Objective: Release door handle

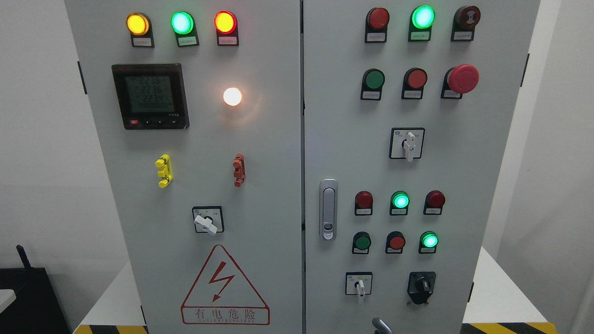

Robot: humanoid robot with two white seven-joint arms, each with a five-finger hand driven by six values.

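Nearest to me, a grey curved tip (381,326) is poking up at the bottom edge, right of the middle. I am taking it for part of one hand, but so little is showing that I cannot tell which arm it belongs to, or whether the fingers are clenched or loose. Nothing of mine is touching the door handle (328,209). It is sitting flush and upright on the right door (464,153), just beside the seam between the two doors, with nothing grasping it, so the release is not looking done to me yet.

The risk is lying low down. The grey tip is hanging just below the small white switch (358,284) and the black knob (421,286). If I am pulling away blind, a finger could be catching one of them and turning it. Higher up, the big red button (462,79) is standing proud of the panel, and a raised arm could be knocking it.

Much is cut off: the cabinet's foot, the white surface (492,287) behind it, and both my arms. The seam is looking narrow, yet I cannot tell whether the right door is latched. The labels under the lamps are too small to read, and a dark box (28,297) at far left is showing only in part.
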